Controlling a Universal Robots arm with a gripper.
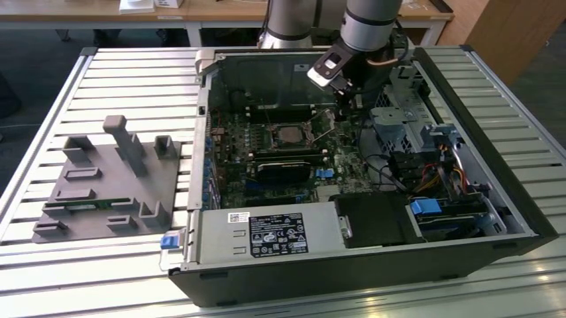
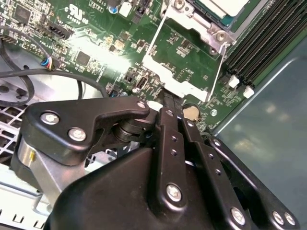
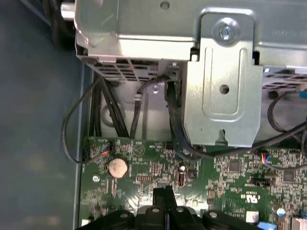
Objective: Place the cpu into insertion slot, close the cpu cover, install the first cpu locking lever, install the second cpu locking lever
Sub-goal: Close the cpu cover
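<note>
Green motherboard (image 3: 218, 179) edge — gripper (image 3: 165, 191) near

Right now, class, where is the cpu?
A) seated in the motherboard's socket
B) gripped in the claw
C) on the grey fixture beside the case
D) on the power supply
A: the cpu lies in the insertion slot, and the claw is shut, gripping no chip.

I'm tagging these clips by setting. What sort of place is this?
Likely a robotics lab or test workshop: an open desktop computer lies on a slatted metal table, a robot arm reaches into it, and wooden desks stand behind.
</note>
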